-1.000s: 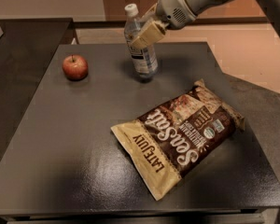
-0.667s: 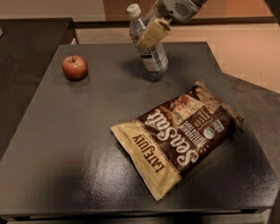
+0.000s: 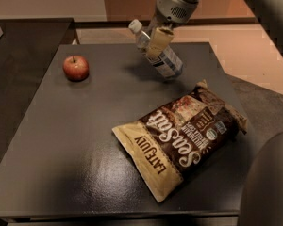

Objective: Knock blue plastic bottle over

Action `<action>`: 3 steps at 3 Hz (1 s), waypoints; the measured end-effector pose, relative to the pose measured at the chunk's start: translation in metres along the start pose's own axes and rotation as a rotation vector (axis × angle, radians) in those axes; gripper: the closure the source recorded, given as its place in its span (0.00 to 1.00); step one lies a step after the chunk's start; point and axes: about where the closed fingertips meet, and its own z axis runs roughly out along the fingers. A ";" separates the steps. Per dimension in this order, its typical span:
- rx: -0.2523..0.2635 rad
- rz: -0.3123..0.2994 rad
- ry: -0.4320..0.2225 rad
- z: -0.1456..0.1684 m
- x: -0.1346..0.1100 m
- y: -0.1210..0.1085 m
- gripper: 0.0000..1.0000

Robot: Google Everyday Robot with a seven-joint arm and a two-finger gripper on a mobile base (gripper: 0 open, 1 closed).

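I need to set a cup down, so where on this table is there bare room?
Biggest bare patch: the table front-left, in front of the apple and left of the chip bag. Also bare: the strip between apple and tilted blue plastic bottle. Crowded: back right, where the gripper sits against the bottle, just behind the bag.

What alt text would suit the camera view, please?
At the dark table's far side, the gripper touches a bluish clear plastic bottle with a white cap, tilted steeply leftward. A red apple sits left; a brown snack bag lies nearer.
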 end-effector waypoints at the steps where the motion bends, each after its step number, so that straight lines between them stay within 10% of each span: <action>1: -0.036 -0.054 0.088 0.014 0.003 0.003 1.00; 3: -0.091 -0.227 0.269 0.052 -0.008 0.013 0.61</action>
